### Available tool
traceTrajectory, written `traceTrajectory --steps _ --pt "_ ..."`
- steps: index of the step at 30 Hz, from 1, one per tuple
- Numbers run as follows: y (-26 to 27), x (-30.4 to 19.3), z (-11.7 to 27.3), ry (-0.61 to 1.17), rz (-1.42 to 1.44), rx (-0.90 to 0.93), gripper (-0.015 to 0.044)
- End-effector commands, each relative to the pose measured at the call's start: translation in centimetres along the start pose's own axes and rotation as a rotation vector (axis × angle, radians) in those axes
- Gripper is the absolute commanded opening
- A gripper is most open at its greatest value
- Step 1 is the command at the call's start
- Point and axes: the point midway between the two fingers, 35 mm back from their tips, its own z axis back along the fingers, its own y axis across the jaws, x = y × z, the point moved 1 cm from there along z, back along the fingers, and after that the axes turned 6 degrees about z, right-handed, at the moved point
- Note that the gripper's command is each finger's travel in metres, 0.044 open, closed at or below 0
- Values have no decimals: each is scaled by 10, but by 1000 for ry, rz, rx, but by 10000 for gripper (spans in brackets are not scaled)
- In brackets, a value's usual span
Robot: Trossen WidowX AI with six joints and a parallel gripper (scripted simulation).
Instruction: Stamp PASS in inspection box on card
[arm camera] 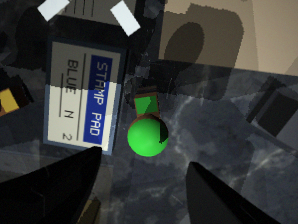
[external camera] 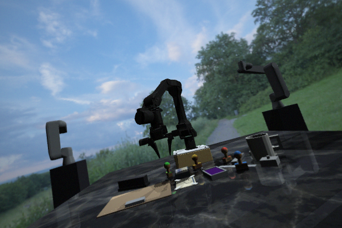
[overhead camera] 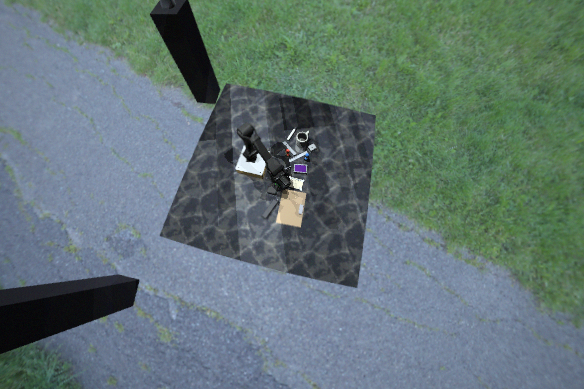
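My gripper (external camera: 164, 155) (arm camera: 144, 162) is partly open and empty, above the green-knobbed stamp. That stamp (external camera: 167, 165) (arm camera: 147, 137) stands upright, its knob just ahead of the fingertips in the wrist view. Stamps with yellow (external camera: 195, 157), red (external camera: 224, 150) and blue (external camera: 238, 155) knobs stand farther right. No stamp's word is readable. The open purple ink pad (overhead camera: 300, 169) (external camera: 214, 170) lies near them. A closed case marked STAMP PAD (arm camera: 102, 100) lies beside the green stamp. The cream card (overhead camera: 297, 184) (external camera: 185, 183) lies between white corner pieces; its inspection box is not discernible.
A tan board (overhead camera: 289, 211) (external camera: 117, 204) (arm camera: 270, 40) carries a grey piece. A black block (overhead camera: 270, 209) (external camera: 133, 182) lies behind it. A mug (overhead camera: 302, 139) (external camera: 259, 147), a small grey box (external camera: 270, 161) and pale strips are beyond the blue stamp. My arm's base stands on a white-topped box (external camera: 181, 160).
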Motion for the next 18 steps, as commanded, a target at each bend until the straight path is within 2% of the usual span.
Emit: traceTrajectory --steps 1,18 --pt "-1 0 -6 4 7 -2 218" --pt "-2 1 -34 4 7 -2 218"
